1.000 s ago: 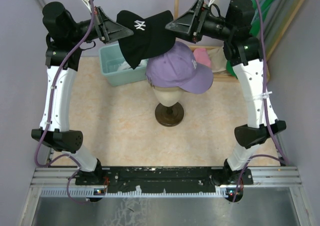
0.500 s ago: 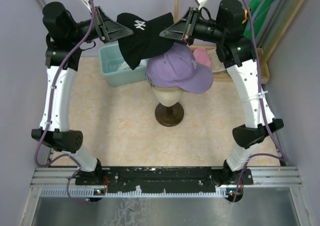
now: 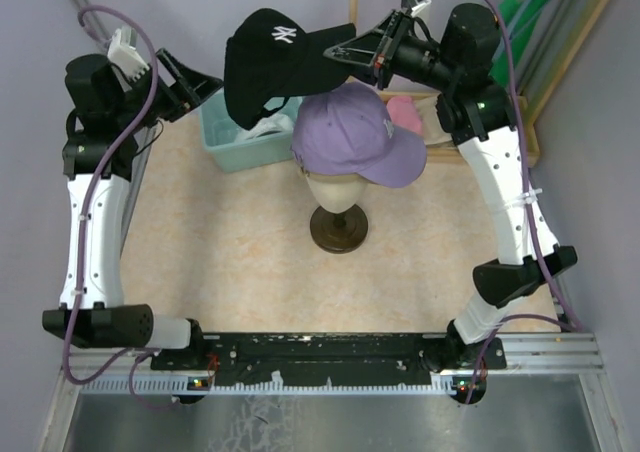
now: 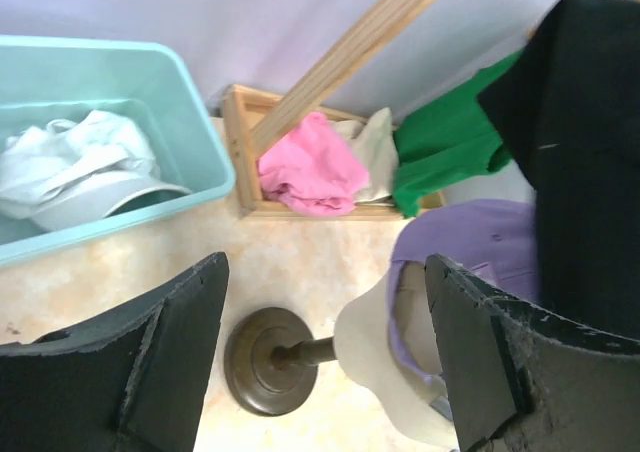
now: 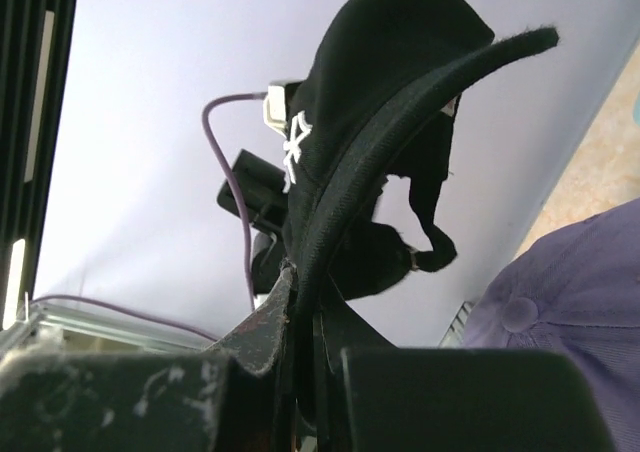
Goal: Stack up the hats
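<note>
The black hat (image 3: pixel 275 57) with a white logo hangs in the air above the teal bin, and my right gripper (image 3: pixel 347 49) is shut on its brim. In the right wrist view the brim (image 5: pixel 400 142) runs down between the pinched jaws (image 5: pixel 300 307). Just below it, a purple hat (image 3: pixel 355 132) sits on the mannequin head (image 4: pixel 375 347). A white hat (image 4: pixel 100 187) lies in the teal bin (image 3: pixel 222 137). My left gripper (image 3: pixel 203 84) stands open and apart from the black hat, to its left; nothing is between its fingers (image 4: pixel 150 372).
The mannequin stands on a round dark base (image 3: pixel 338 230) mid-table. A wooden box (image 4: pixel 245 152) behind it holds a pink cloth (image 4: pixel 305 167) and beige fabric (image 4: pixel 375 152). A green top (image 4: pixel 450 142) lies beside it. Wooden sticks lean at the back wall.
My left gripper let go of the black hat, opened, and drew back to the left. My right gripper shut on the brim and now holds the hat alone, and the hat shifted a little.
</note>
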Available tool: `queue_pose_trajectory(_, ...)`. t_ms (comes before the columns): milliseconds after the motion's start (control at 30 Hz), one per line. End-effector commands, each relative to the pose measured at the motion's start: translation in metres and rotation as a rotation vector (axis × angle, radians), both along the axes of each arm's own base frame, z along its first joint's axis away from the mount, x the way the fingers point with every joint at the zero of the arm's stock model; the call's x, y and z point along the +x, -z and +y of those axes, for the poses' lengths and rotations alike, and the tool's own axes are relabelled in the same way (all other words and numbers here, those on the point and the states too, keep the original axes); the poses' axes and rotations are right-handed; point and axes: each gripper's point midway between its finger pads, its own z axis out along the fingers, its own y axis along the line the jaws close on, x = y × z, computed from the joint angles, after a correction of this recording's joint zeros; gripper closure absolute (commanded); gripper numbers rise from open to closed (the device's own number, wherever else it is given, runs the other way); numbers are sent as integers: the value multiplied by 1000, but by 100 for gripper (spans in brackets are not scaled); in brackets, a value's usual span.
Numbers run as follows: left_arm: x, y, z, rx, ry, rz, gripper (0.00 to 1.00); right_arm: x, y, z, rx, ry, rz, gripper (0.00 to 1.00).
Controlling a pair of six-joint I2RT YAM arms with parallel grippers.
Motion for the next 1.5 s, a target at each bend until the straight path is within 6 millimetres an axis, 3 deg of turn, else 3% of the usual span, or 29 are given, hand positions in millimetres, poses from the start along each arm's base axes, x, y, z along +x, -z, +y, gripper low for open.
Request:
queue_pose_trajectory(0,6,34,20,78,-88,43,17,-30,-44,-19,78,-11,-95,100)
queue_pose_trajectory(67,1,46,9,63,-20,62,25,-23,-38,-20,101,-10,-83,100)
queue_pose_trajectory(133,-10,45,-1,33,43,29,28,-17,-39,-21,157,-20,-68,100)
queue_pose_trajectory(233,-32,23,-16,-27,133,-110,30,-11,-46,-21,199,-9,-71,100)
queue_pose_trajectory(433,-70,-5,-33,-157,266,-261,44,-19,-84,-32,453,-64,-84,100)
queue_pose_trajectory(600,-102,-53,-47,-353,440,-403,51,-22,-94,-35,484,-73,-93,100)
queue_pose_trajectory(833,-118,-103,-60,-628,615,-415,73,-27,-116,-34,631,-102,-108,100)
queue_pose_trajectory(933,-125,-128,-72,-721,705,-430,74,-35,-126,-30,672,-142,-110,100)
queue_pose_trajectory(1000,-125,-139,-77,-773,745,-433,74,-25,-121,-20,669,-147,-94,100)
queue_pose_trajectory(1200,-135,-172,-84,-965,842,-475,75,-24,-121,-14,694,-142,-97,100)
queue_pose_trajectory(1333,-142,-184,-97,-1048,923,-487,76,-19,-113,-11,709,-133,-88,100)
queue_pose_trajectory(1467,-144,-183,-107,-1122,918,-501,77,-23,-114,-6,714,-148,-91,100)
